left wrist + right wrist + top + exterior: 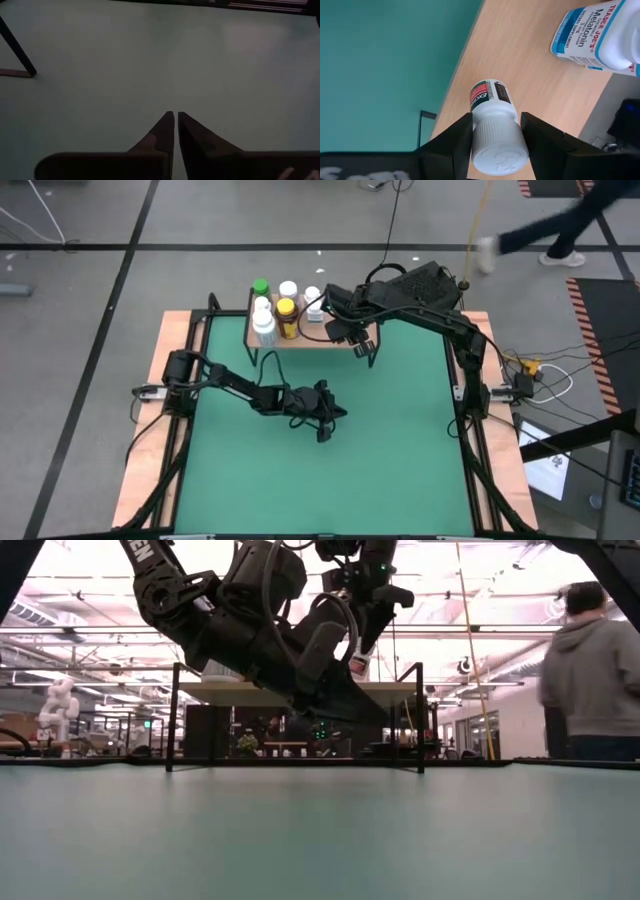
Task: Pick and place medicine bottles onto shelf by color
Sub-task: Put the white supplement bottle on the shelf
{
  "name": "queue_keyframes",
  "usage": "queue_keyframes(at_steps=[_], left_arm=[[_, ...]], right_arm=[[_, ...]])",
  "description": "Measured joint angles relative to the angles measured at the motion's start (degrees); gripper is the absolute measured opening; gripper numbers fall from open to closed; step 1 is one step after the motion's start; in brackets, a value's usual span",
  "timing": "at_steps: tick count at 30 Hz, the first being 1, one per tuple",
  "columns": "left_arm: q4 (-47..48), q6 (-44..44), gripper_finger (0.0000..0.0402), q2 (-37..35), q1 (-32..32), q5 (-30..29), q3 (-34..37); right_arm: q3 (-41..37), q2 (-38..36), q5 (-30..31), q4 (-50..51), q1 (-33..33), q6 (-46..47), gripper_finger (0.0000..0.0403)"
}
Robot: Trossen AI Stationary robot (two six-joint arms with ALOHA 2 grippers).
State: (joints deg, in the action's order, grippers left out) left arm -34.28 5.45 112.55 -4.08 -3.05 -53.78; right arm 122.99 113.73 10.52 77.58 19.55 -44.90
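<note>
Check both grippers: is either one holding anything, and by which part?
The right gripper is open around, but not yet holding, a white-capped bottle over the shelf, its fingers on either side, just below the cap. The left gripper holds nothing, fingers shut above the green table.

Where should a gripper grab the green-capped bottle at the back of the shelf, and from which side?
Grip the green-capped bottle by its cap, coming straight down from above. It stands upright at the shelf's far left corner, with white bottles crowded just in front and another beside it, so a side approach would likely knock its neighbours.
</note>
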Motion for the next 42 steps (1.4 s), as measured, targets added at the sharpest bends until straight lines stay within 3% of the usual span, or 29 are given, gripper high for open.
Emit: queue_keyframes(at_steps=[12,18,23,26,30,34,38,42], left_arm=[[0.0,0.3,0.0026,0.0,0.0,0.0,0.0],[0.0,0.6,0.0026,0.0,0.0,0.0,0.0],[0.0,1.1,0.0026,0.0,0.0,0.0,0.0],[0.1,1.3,0.0026,0.0,-0.1,0.0,0.0],[0.1,2.0,0.0026,0.0,-0.3,0.0,0.0],[0.1,2.9,0.0026,0.0,-0.5,0.0,0.0],[0.2,3.7,0.0026,0.0,-0.6,0.0,0.0],[1.0,3.8,0.0026,0.0,-0.8,0.0,0.0]], right_arm=[[0.0,0.0,0.1,-1.5,0.0,0.1,0.0207],[-0.1,-1.1,3.1,-2.6,-0.1,2.3,0.0214],[-0.1,-5.2,1.6,-2.4,-0.1,5.7,0.0215],[-0.1,-7.8,0.9,-1.8,0.1,11.9,0.0215],[0.0,-9.4,-4.7,-3.1,2.1,26.3,0.0215],[-0.5,-9.2,-3.1,-3.2,2.7,37.9,0.0215],[-6.8,-11.5,2.2,-6.3,0.5,40.8,0.0215],[-20.9,-19.4,4.5,-16.3,-3.8,43.9,0.0204]])
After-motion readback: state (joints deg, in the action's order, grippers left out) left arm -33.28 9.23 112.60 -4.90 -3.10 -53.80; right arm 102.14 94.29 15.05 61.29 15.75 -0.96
